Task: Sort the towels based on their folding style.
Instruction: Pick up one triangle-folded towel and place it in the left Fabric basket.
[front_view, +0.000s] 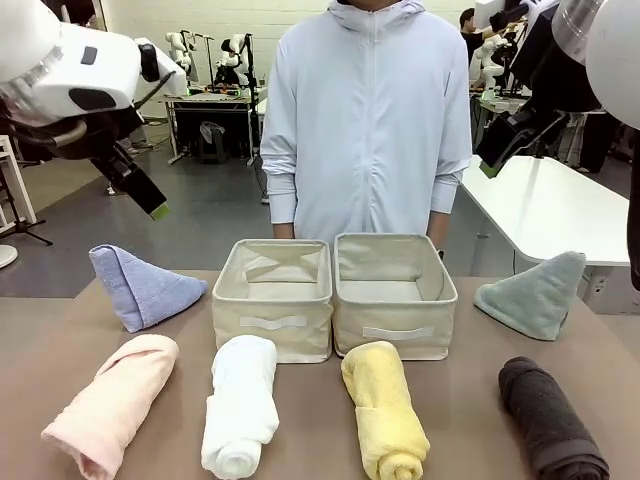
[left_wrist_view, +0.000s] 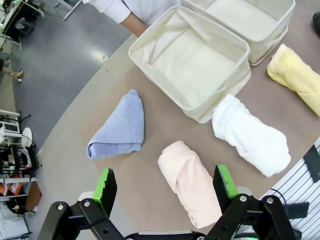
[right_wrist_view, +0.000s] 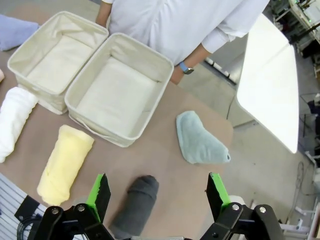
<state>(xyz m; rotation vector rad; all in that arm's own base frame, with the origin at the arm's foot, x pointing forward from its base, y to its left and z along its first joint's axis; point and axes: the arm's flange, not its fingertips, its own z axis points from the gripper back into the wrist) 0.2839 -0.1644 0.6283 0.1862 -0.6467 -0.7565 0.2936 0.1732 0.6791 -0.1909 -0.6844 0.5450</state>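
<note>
Four rolled terry towels line the counter's (front_view: 315, 425) near edge, long axes near-to-far: pink roll (front_view: 112, 403), white roll (front_view: 240, 405), yellow roll (front_view: 383, 408), dark grey roll (front_view: 550, 418). A lavender-blue cone fold (front_view: 143, 288) and a grey-green cone fold (front_view: 535, 294) flank two beige fabric baskets (front_view: 272, 340), tips pointing inward. Left pincer (left_wrist_view: 165, 176) and right pincer (right_wrist_view: 157, 179) hang released, empty.

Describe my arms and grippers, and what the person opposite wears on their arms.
The left arm and right arm have glossy white rounded shells. The left gripper and right gripper are black linkages with screw heads and bright green pads. The person wears pale blue long sleeves and a blue wristband.
</note>
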